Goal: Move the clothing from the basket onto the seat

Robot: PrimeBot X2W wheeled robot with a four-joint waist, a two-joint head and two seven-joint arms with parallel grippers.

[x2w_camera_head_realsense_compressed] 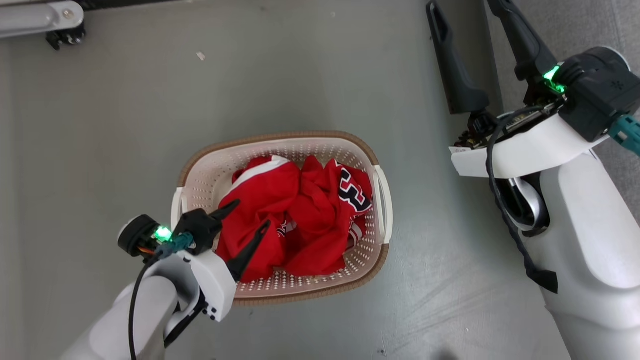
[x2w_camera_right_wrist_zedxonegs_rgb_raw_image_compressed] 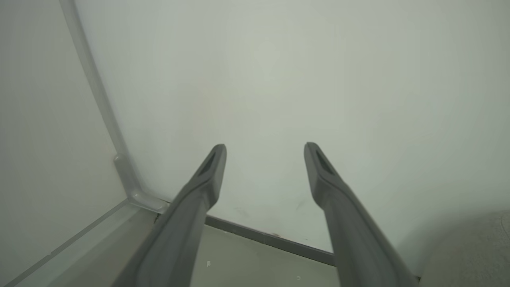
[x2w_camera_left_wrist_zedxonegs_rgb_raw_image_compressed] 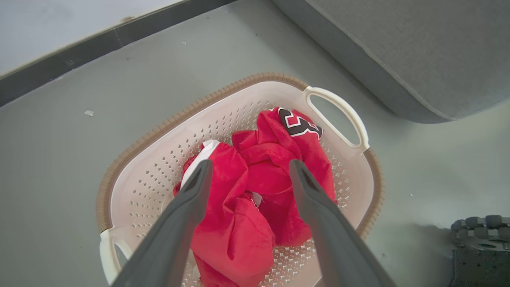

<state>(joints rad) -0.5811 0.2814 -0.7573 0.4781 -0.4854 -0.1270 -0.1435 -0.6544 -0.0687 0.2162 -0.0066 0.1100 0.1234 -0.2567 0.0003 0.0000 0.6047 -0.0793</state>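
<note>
Poising the left gripper (x2w_camera_head_realsense_compressed: 250,214) over the near left corner of the basket (x2w_camera_head_realsense_compressed: 280,136), fingers spread as wide as they go and gripping nothing; straddling the red heap in the wrist view, though whether the tips are touching fabric cannot be told. Holding the right gripper (x2w_camera_head_realsense_compressed: 462,5) high toward the far right, well apart from the basket, likewise fully spread and empty, pointing at a pale wall (x2w_camera_right_wrist_zedxonegs_rgb_raw_image_compressed: 279,79). Finding all the clothing (x2w_camera_head_realsense_compressed: 295,220) bunched in the middle of the basket, the lettered jersey lying toward its right handle and the other red piece with white trim toward its left side. Resting the basket on the grey floor (x2w_camera_head_realsense_compressed: 125,125), with the seat (x2w_camera_left_wrist_zedxonegs_rgb_raw_image_compressed: 418,52) near its right end and showing no garment on the part in view. Judging the task as barely begun: reaching in for a first garment, with gripping, lifting, carrying across and laying down on the seat all left to do for both pieces.
</note>
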